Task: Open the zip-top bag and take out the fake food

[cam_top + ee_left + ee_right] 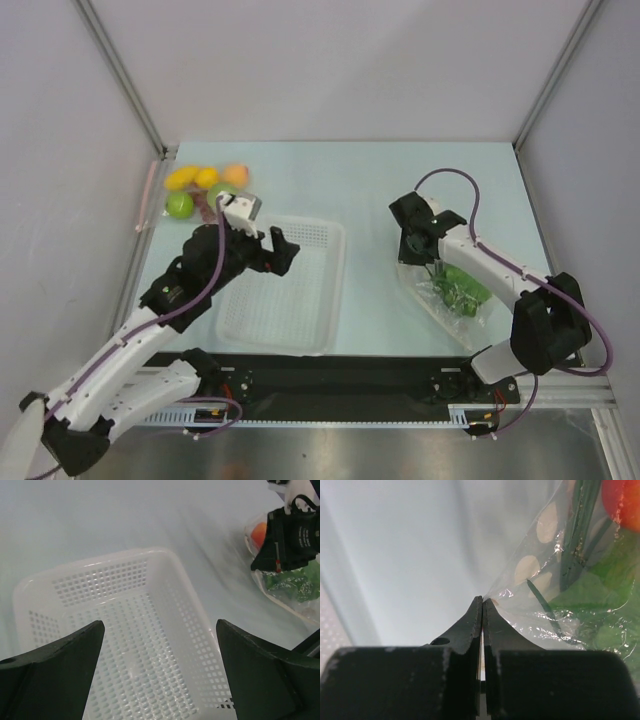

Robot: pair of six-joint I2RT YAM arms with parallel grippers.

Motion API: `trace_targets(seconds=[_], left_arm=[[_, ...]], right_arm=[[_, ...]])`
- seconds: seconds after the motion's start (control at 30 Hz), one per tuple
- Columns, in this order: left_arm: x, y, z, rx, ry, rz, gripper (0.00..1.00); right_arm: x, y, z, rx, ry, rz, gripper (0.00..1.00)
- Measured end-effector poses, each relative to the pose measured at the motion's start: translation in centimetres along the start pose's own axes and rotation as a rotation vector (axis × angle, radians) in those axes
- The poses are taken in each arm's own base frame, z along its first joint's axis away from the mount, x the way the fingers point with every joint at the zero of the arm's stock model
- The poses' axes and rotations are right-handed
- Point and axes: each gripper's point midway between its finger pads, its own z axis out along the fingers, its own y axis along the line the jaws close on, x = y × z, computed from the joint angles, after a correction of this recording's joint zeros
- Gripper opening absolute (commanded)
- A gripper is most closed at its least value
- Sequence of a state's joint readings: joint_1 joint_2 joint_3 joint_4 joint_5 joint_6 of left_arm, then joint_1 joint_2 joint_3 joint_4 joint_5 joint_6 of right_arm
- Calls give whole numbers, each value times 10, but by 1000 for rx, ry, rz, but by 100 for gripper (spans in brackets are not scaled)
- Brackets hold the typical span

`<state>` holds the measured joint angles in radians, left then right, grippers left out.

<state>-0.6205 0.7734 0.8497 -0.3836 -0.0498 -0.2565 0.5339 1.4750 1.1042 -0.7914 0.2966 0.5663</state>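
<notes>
Right wrist view: my right gripper (482,602) has its fingers pressed together, pinching the edge of the zip-top bag (555,625). The bag stretches off to the right with the fake food (600,580) inside. My left gripper (160,625) is spread wide over the white basket (165,580), well apart from the bag; the right arm is nearer.

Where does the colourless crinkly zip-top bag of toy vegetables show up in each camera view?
Top external: colourless crinkly zip-top bag right of centre.
Left wrist: upper right edge.
Right wrist: right half, edge pinched.
Shared landmark: black right gripper, shut on the bag's edge.
</notes>
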Motion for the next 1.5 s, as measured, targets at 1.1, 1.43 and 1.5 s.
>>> trace_targets(seconds=[1.1, 1.43, 1.5], left_arm=[[75, -207, 140, 444, 136, 133, 98], [98, -221, 157, 454, 184, 157, 58], [99, -222, 159, 453, 185, 158, 49]], right_arm=[[-66, 5, -72, -555, -188, 429, 0], [-71, 2, -96, -651, -211, 459, 0], [-70, 2, -99, -662, -214, 460, 0]])
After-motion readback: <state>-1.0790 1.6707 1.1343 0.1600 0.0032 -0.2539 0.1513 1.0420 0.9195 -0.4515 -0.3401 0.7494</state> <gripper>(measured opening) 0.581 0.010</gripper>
